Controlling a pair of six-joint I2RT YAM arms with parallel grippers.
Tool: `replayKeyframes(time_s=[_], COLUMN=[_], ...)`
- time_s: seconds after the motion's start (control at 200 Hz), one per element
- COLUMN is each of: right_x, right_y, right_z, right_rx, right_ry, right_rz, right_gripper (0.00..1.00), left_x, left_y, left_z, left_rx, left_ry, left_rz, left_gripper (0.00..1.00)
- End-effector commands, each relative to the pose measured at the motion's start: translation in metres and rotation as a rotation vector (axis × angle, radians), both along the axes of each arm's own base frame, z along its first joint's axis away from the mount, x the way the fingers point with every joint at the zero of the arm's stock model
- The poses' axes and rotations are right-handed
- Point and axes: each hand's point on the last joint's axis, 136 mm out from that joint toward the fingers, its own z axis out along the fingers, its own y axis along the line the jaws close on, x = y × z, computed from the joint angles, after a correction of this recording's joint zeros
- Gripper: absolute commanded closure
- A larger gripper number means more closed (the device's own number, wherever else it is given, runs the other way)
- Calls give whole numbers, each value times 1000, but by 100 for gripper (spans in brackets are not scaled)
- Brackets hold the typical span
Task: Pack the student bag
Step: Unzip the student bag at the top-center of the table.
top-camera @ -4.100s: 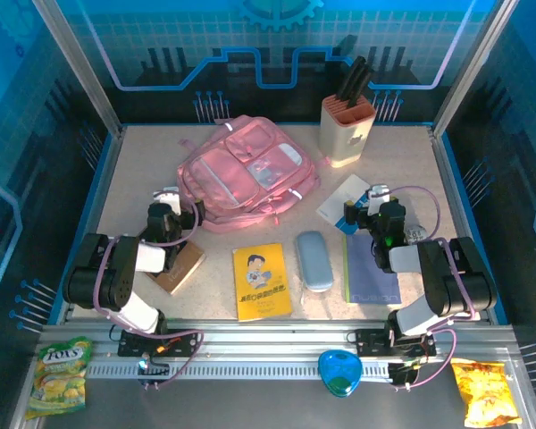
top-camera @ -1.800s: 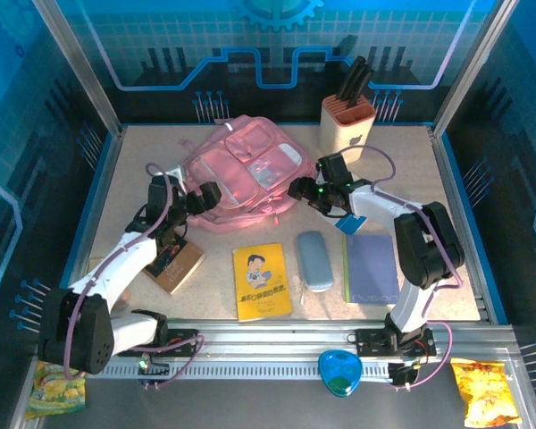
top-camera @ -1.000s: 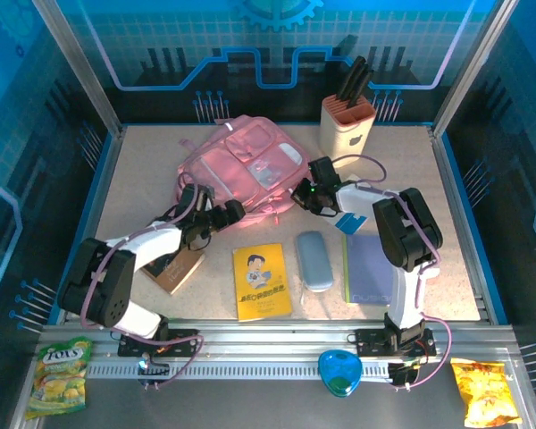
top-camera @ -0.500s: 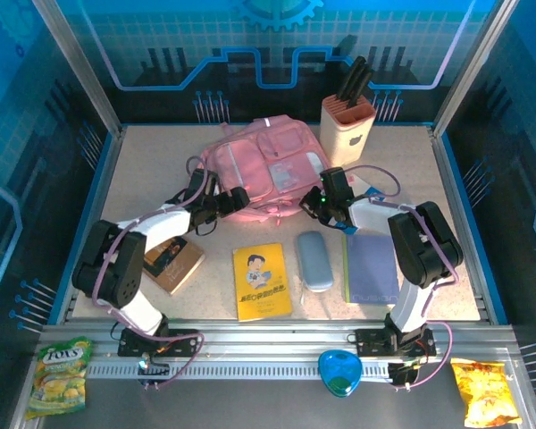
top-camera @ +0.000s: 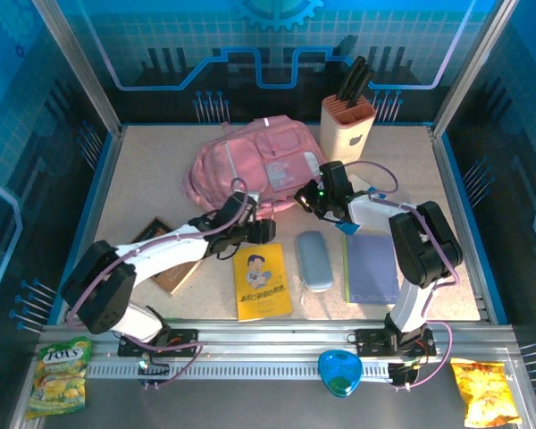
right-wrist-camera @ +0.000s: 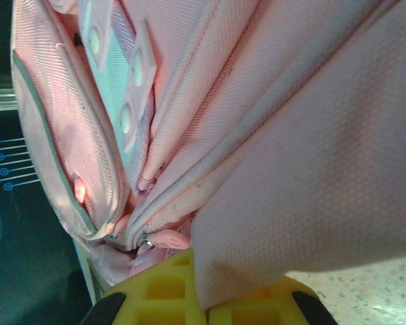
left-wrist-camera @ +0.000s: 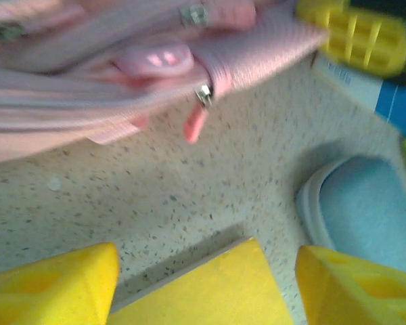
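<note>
1. While it's all bunched up and humped, the student bag [top-camera: 241, 161] is easily the biggest thing here, sitting just left of the knife block [top-camera: 347, 130].
2. Purple notebook [top-camera: 372, 268] lies flat on the near side of the knife block, well apart from it.
3. Yellow book [top-camera: 261, 280] lies near-left of the knife block, further left than the notebook.
4. Pale blue case [top-camera: 314, 260] lies between those two, also on the block's near side.
5. Right gripper [top-camera: 305, 197] is near-left of the knife block, at the bag's right edge. It's clamped tight, with a fold of pink fabric pinched between its yellow fingers.
6. Left gripper [top-camera: 261, 231] is further left of the block again, low over the yellow book's top edge and just off the bag's near seam. Its jaws are apart, with nothing between them.
</note>
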Motion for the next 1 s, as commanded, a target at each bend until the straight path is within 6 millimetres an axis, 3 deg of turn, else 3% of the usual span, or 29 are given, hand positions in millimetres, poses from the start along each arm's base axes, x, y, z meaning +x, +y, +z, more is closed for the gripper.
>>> replayKeyframes(time_s=[0.0, 0.21, 0.41, 0.996], right_x=[10, 9, 8, 5], right_y=[24, 25, 27, 30], right_z=[53, 65, 67, 70], right_rx=[103, 115, 124, 149], right_ry=[-118, -138, -138, -136], right_rz=[60, 71, 78, 94], right_gripper=[100, 100, 100, 100], left_x=[10, 37, 60, 72], left_y=[-9, -24, -25, -16], left_z=[-7, -12, -13, -20], left_rx=[68, 83, 143, 239], left_ry=[-19, -36, -51, -61], left_rz=[-25, 9, 71, 111], left_gripper=[36, 47, 59, 69])
